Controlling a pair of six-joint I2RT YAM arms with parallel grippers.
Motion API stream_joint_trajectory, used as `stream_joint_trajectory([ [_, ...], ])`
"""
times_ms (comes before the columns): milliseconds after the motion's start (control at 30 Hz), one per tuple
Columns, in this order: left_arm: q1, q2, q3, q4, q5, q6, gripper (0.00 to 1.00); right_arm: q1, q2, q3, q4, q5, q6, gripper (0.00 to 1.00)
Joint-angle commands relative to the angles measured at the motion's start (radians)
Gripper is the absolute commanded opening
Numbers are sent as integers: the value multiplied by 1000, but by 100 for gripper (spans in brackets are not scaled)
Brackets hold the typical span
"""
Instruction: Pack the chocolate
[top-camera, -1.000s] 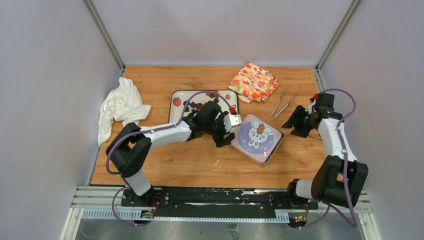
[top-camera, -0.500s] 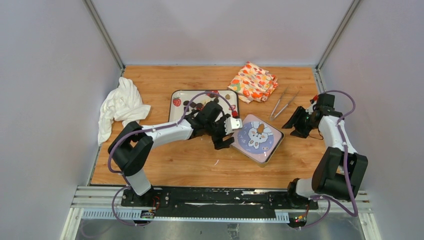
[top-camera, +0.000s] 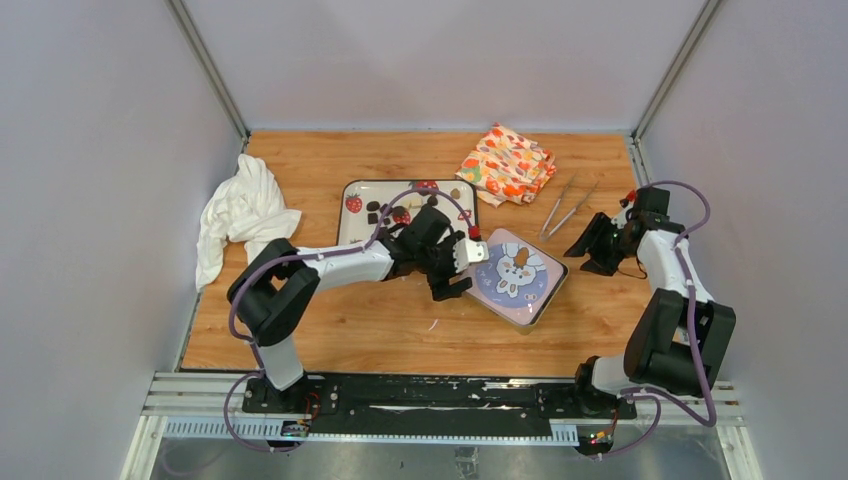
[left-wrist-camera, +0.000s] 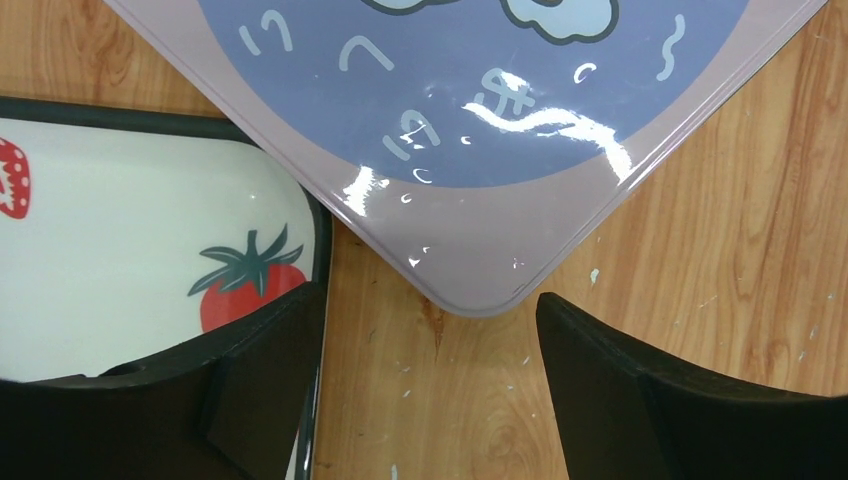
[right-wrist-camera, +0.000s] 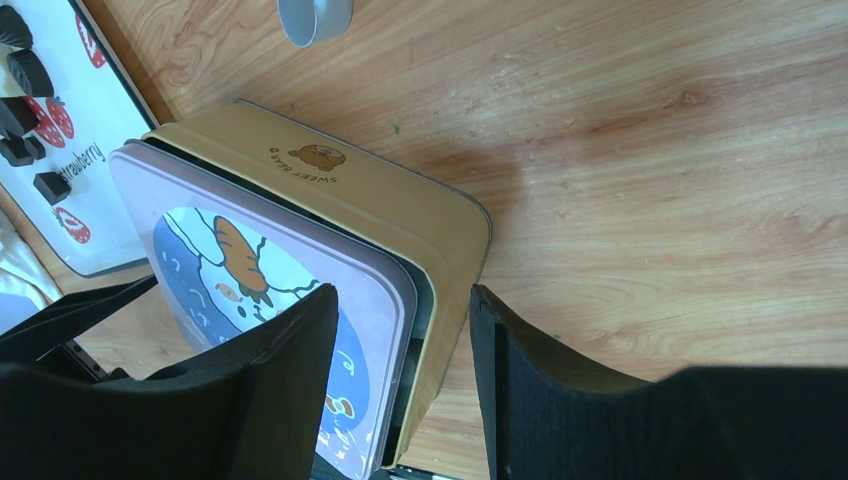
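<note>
Several small dark chocolate pieces (top-camera: 380, 211) lie on the white strawberry-print tray (top-camera: 352, 188); they also show in the right wrist view (right-wrist-camera: 28, 72). A tan tin (right-wrist-camera: 400, 205) stands right of the tray, with a lilac rabbit-print lid (top-camera: 515, 270) sitting askew on it. My left gripper (top-camera: 460, 272) is open and empty, low over the wood. Its fingers (left-wrist-camera: 262, 370) straddle the gap between the tray's corner (left-wrist-camera: 150, 250) and the lid's corner (left-wrist-camera: 470, 255). My right gripper (top-camera: 580, 250) is open and empty, just right of the tin (right-wrist-camera: 400, 330).
Metal tongs (top-camera: 565, 208) lie behind the tin. A folded fruit-print cloth (top-camera: 507, 163) lies at the back right. A crumpled white cloth (top-camera: 240, 210) lies at the left. The tongs' curved end is on the wood beyond the tin.
My left arm's elbow has shifted a little right and the wrist has edged slightly toward the tin's left corner. The right arm has barely moved.
</note>
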Motion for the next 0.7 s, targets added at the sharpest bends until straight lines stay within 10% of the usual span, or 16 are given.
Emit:
stream_joint_trajectory([
  [0, -11, 31, 37, 48, -7, -16, 82, -28, 18, -6, 3, -14, -16, 56],
  [667, -20, 92, 83, 42, 75, -46, 77, -55, 216, -16, 93, -76, 159, 52],
])
